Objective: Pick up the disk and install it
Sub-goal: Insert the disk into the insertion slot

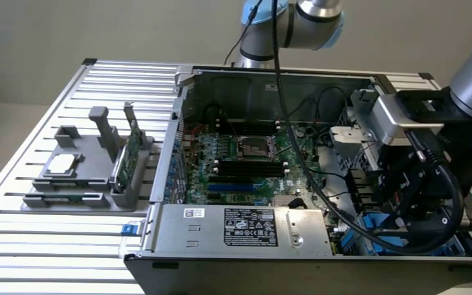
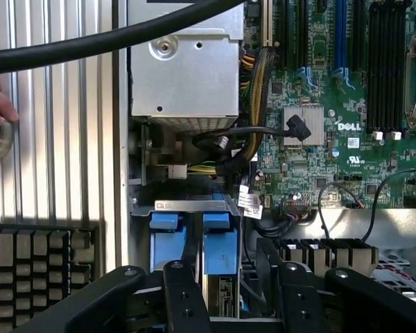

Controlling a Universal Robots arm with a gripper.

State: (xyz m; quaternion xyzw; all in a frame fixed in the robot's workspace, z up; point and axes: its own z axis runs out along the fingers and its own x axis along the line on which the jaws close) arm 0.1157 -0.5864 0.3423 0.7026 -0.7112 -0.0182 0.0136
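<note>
Wrist view: white DELL lettering (image 2: 349, 126) on motherboard (image 2: 312, 161) near disk (image 2: 219, 250)

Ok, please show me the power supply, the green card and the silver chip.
power supply (image 1: 251, 227): exterior view, its label.
green card (image 1: 125, 163): exterior view, its face.
silver chip (image 1: 62, 163): exterior view, its top.

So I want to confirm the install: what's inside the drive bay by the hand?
Two blue carrier brackets sit side by side, next to a grey metal bar. The open hand covers the rest, so any metal drive body in them is hidden.
</note>
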